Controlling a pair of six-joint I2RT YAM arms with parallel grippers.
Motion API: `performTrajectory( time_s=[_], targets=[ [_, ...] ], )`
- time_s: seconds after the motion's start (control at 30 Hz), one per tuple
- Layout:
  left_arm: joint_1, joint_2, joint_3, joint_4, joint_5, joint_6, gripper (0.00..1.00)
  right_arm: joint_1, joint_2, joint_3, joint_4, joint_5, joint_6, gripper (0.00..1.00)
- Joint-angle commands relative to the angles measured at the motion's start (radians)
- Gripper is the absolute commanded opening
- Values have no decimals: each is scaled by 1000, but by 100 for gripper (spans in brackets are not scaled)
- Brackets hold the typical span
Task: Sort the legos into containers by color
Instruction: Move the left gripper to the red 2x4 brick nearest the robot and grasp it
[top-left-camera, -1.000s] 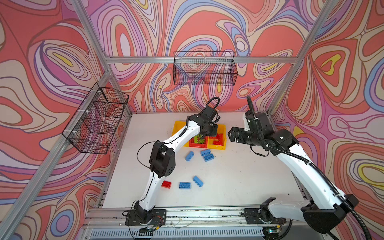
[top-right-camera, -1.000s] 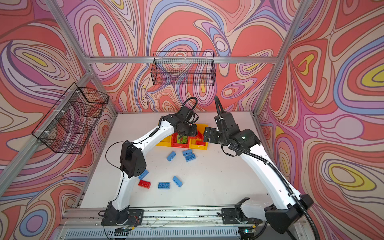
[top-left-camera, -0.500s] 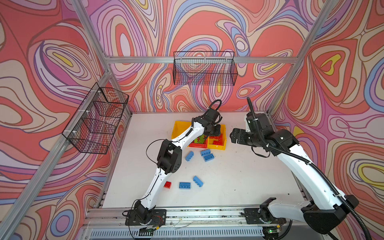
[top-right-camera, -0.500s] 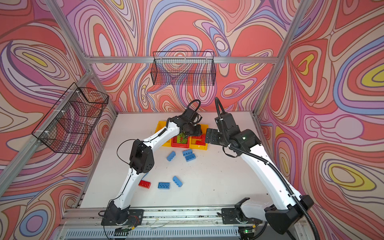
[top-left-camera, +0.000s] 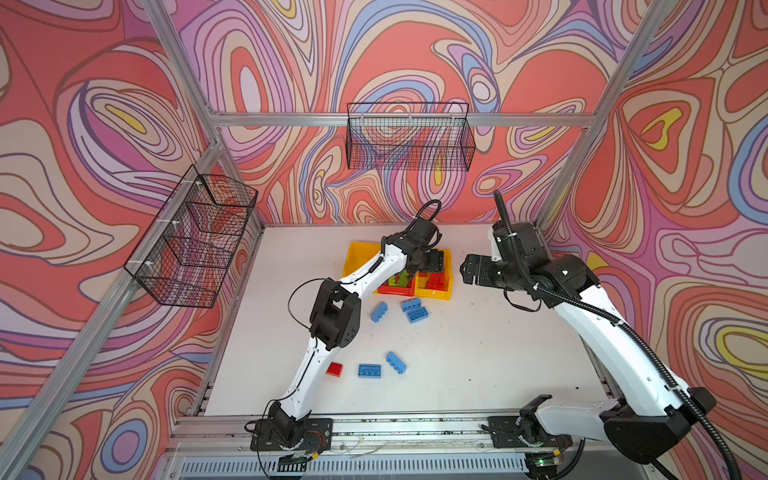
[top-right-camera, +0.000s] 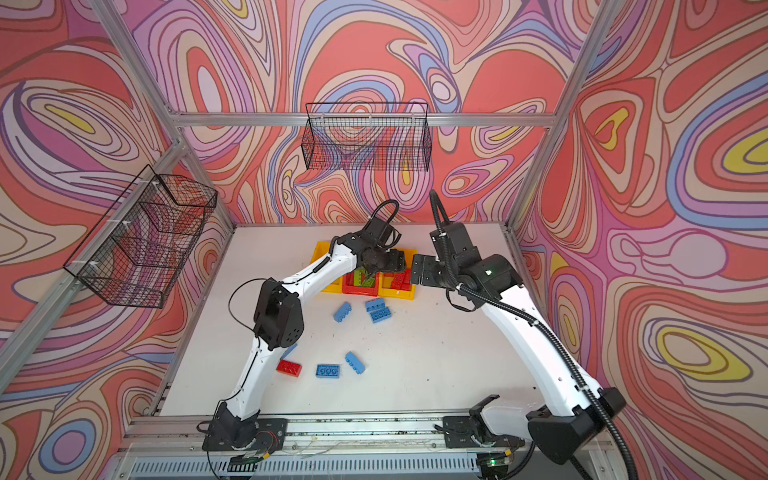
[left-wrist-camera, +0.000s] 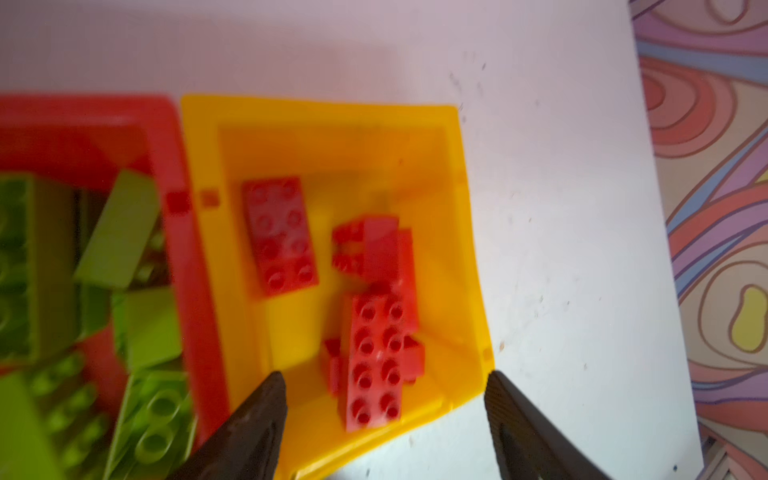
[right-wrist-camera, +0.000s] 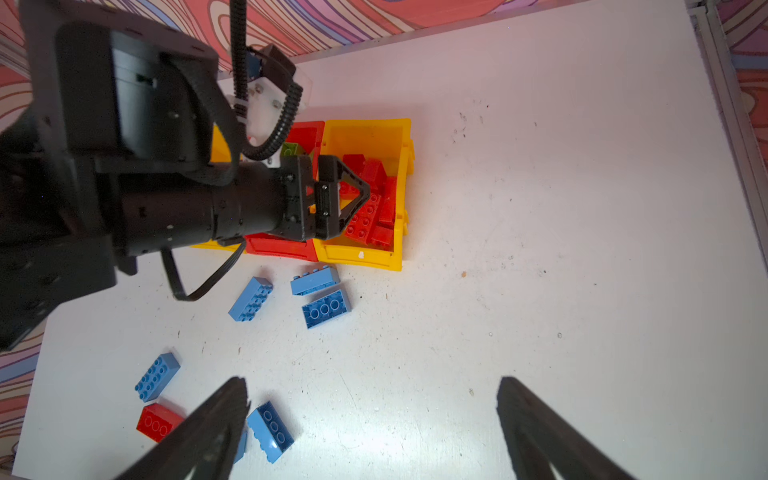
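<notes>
Left gripper (left-wrist-camera: 383, 376) hangs above the end yellow container (left-wrist-camera: 324, 110), fingers (left-wrist-camera: 257, 415) wide, apparently empty in the blurred view. Red legos (left-wrist-camera: 282, 237) lie inside. Lift straight up, clear of the rim, before swinging away. Blue legos (top-left-camera: 417, 316) lie on the tabletop (top-left-camera: 478, 353). Right gripper (right-wrist-camera: 371, 380) stands wide, empty.

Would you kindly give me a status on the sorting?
Left gripper open above yellow bin, red bricks inside. Right gripper open, empty. Blue bricks, one red brick loose on table; left arm overhanging some.
</notes>
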Motion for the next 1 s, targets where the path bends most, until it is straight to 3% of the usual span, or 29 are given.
performTrajectory(
  time_s=[0.0,0.13,0.2,0.47,0.73,0.97],
  targets=[
    [1,-217,-176,-28,-131,-46,77,-4,29,23,0,-44,-49,98],
    [1,-460,-490,-61,-270,-202,75,-4,53,10,26,-83,-75,98],
    [1,-589,-644,-106,-340,-345,74,-3,65,-1,49,-114,-86,98],
    [-11,-1050,-1149,-192,-434,-867,72,-3,145,6,123,-249,-117,98],
    [-92,-1351,-1404,-321,-463,-1213,70,-1,208,30,150,-324,-141,98],
    [-103,-1406,-1510,-263,-451,-1294,71,-2,221,53,141,-347,-140,98]
  ],
)
